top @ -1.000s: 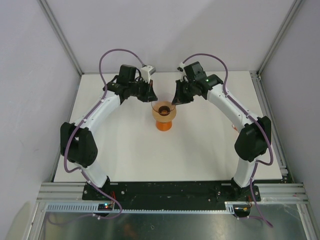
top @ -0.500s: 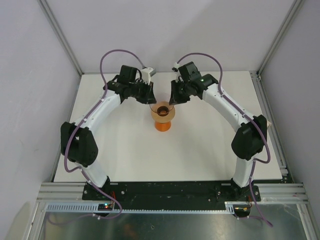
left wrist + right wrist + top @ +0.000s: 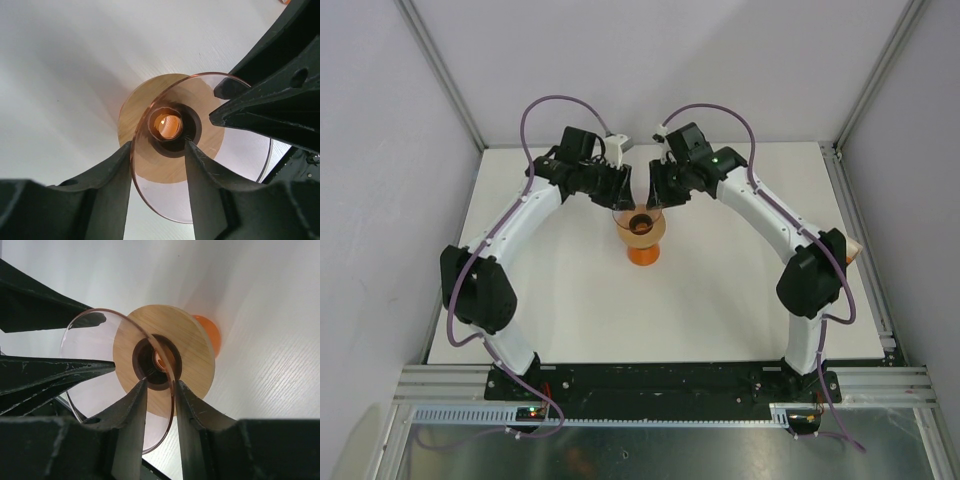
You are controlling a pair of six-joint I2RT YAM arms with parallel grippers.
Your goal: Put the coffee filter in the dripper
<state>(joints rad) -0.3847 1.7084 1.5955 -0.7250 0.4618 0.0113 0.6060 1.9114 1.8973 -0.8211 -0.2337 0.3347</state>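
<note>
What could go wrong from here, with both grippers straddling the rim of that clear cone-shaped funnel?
1. The left gripper and right gripper are open, with the thin rim of the clear cone-shaped dripper between their fingers. A sideways retreat could snag it.
2. The dripper perches on a round wooden disc over a small orange cup, so a nudge might topple it.
3. No white paper coffee filter shows in any view, so its placement can't be confirmed.
</note>
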